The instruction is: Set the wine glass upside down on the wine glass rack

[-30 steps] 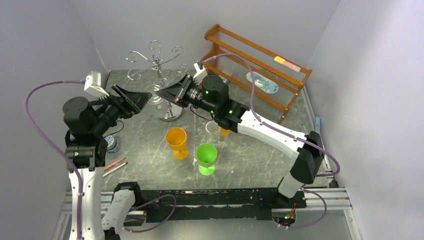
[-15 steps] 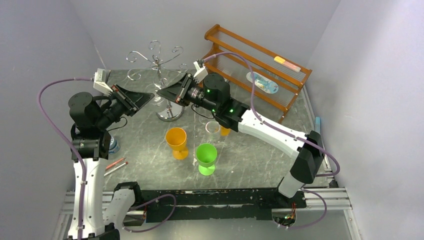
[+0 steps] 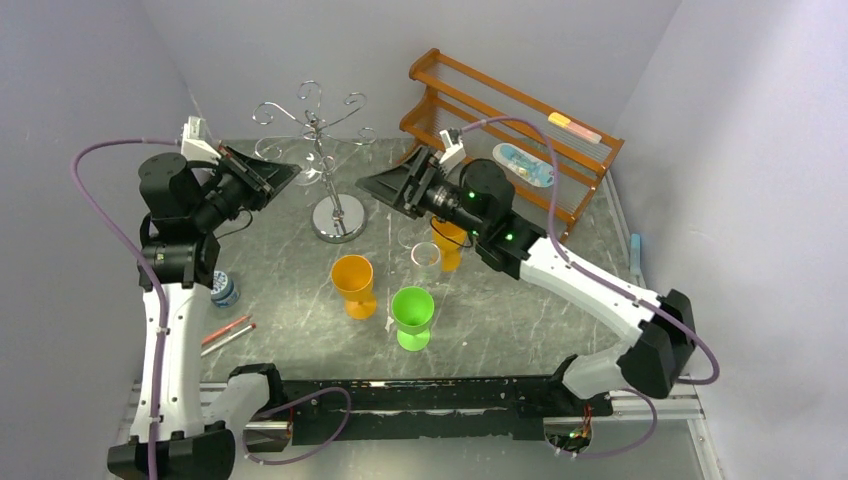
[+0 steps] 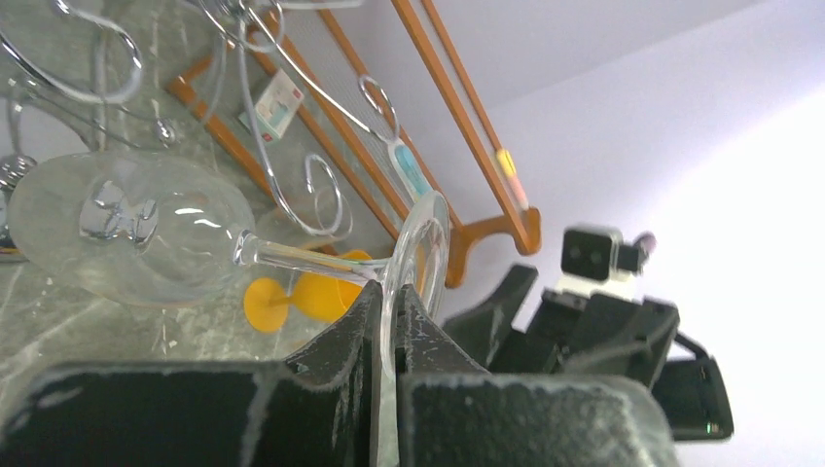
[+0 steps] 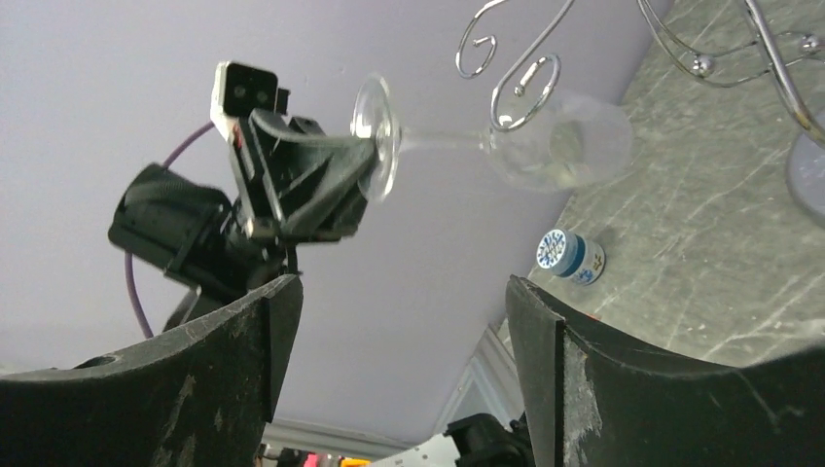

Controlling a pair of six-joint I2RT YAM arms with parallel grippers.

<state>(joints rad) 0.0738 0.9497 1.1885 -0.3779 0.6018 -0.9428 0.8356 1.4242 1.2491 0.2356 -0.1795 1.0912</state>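
The clear wine glass (image 4: 126,229) lies on its side in the air, bowl toward the wine glass rack (image 3: 318,130) and round foot (image 4: 420,248) toward my left gripper (image 4: 389,302). That gripper is shut on the rim of the foot. In the right wrist view the glass bowl (image 5: 559,141) hangs just under a curled rack arm (image 5: 525,88), with the left gripper (image 5: 311,180) behind the foot. My right gripper (image 5: 399,302) is open and holds nothing. It stands to the right of the rack pole (image 3: 372,188), apart from the glass.
The rack's mirrored base (image 3: 338,217) rests on the dark table. In front stand an orange cup (image 3: 353,280), a green cup (image 3: 412,313) and a clear glass (image 3: 425,255). The brown wooden shelf (image 3: 510,130) is at the back right. A small blue jar (image 3: 224,288) and pens (image 3: 228,332) lie at left.
The left gripper has shut on the glass foot and moved back. The right gripper has opened, let go of the glass and drawn away to the right.
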